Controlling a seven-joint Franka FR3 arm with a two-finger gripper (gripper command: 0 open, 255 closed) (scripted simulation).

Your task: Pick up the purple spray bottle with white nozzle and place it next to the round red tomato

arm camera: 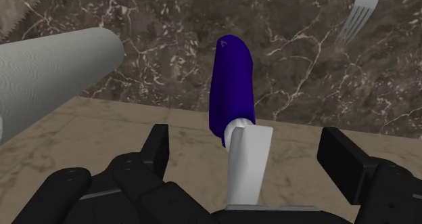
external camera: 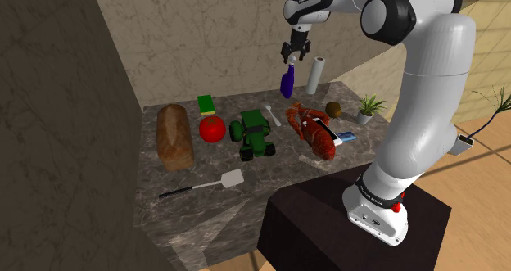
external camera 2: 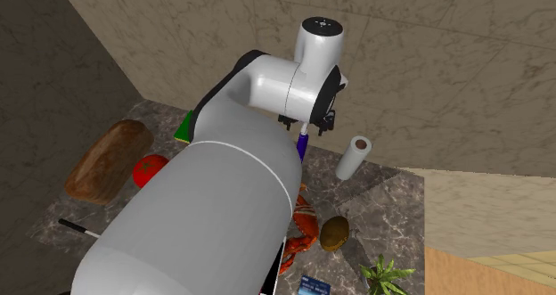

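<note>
The purple spray bottle (external camera: 287, 83) is at the back of the dark marble counter (external camera: 205, 220), close to the beige wall (external camera: 205, 32) and just beside a white paper towel roll (external camera: 314, 74), on the shoulder view's left of it. It leans a little, white nozzle (arm camera: 248, 158) uppermost, straight under the black gripper (external camera: 295, 56). Whether its base touches the counter I cannot tell.

In the wrist view the gripper (arm camera: 247, 135) has its jaws wide. The nozzle runs up between the two fingers (arm camera: 157, 148) with bare space on either side, so neither finger touches it (it is between them, not clasped). The purple body (arm camera: 232, 87) reaches away from the gripper over the counter, with the paper towel roll (arm camera: 47, 80) on one side of it and a white fork (arm camera: 357, 13) farther off on the other.

The round red tomato (external camera: 212, 128) sits well apart from the bottle, toward the shoulder view's left and nearer the camera. A brown loaf of bread (external camera: 174, 136) lies just beside the tomato on its left, a green and yellow sponge (external camera: 205, 105) lies behind it, and a green toy tractor (external camera: 251, 137) stands just beside it on the right. The fork (external camera: 272, 115) lies between the tractor and the bottle. A red lobster (external camera: 309, 128) lies to the right of the fork, and a white spatula (external camera: 214, 182) rests near the counter's front.
</note>
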